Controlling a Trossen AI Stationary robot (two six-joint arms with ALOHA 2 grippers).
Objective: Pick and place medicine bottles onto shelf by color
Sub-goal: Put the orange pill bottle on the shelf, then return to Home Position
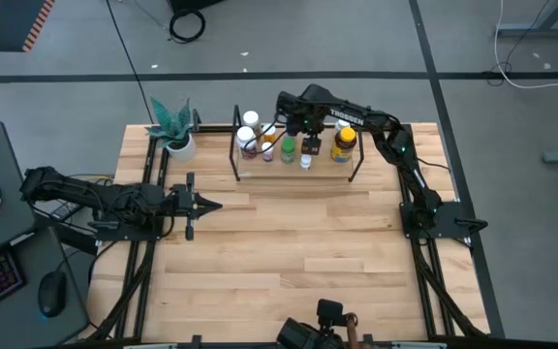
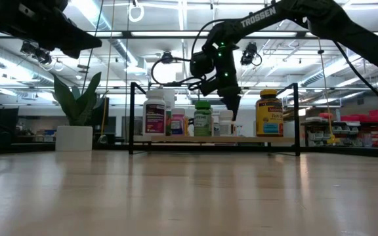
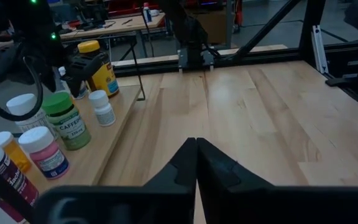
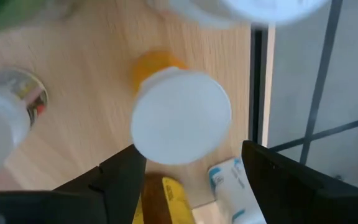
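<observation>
Crowded on the shelf [image 1: 355, 167]: medicine bottles [image 1: 288, 148] in a row, the amber yellow-lidded one [image 1: 344, 143] at its right end, a potted plant [image 1: 176, 131] left of the shelf. Right gripper [image 1: 294, 124] above the shelf's middle, fingers spread over an orange white-capped bottle [image 4: 180, 116], gripping nothing. Left gripper [image 1: 211, 205] front-left of the shelf, closed, empty.

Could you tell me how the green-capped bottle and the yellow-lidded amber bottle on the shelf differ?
The green-capped bottle is slimmer, with a green label; the amber bottle is wider, with a yellow label and yellow lid. In the high view, the green-capped bottle stands near the middle of the shelf, left of the right gripper; the amber bottle stands by the shelf's right end. Both stand upright on the shelf board.
</observation>
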